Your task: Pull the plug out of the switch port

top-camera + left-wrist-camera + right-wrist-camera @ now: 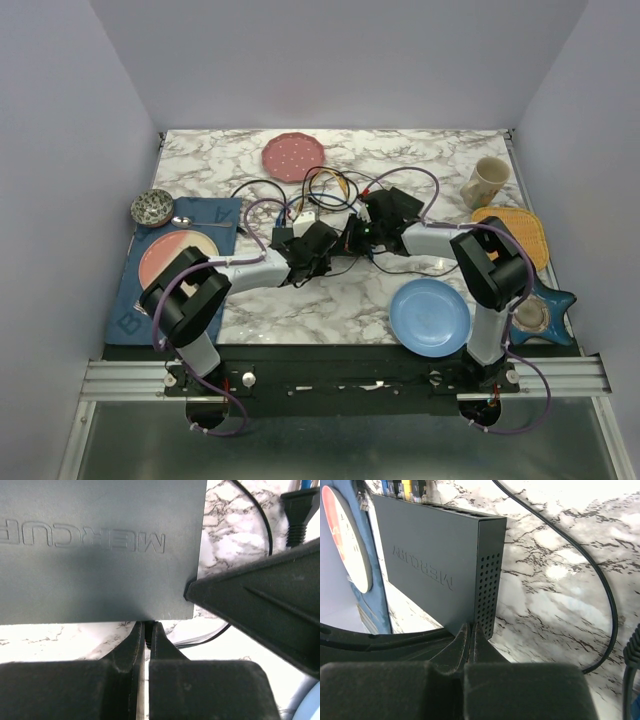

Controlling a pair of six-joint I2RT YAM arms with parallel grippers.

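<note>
The switch point(100, 555) is a flat matte-black box with embossed lettering. In the top view both grippers cover most of it at mid-table. My left gripper point(147, 630) is shut on a thin black plug point(147, 628) at the switch's near edge, and a black cable point(210, 637) runs off to the right. It also shows in the top view point(335, 248). My right gripper point(471, 630) is shut, its tips against the lower corner of the switch point(430, 565) by the perforated side. It also shows in the top view point(360, 235). Coloured plugs point(402, 487) sit along the switch's far edge.
Tangled cables point(330, 188) and a white adapter point(303, 215) lie behind the switch. A pink plate point(294, 156), cup point(486, 182), yellow mat point(512, 232), blue plate point(430, 316), bowl point(152, 207) and an orange plate point(177, 255) on a blue mat surround it.
</note>
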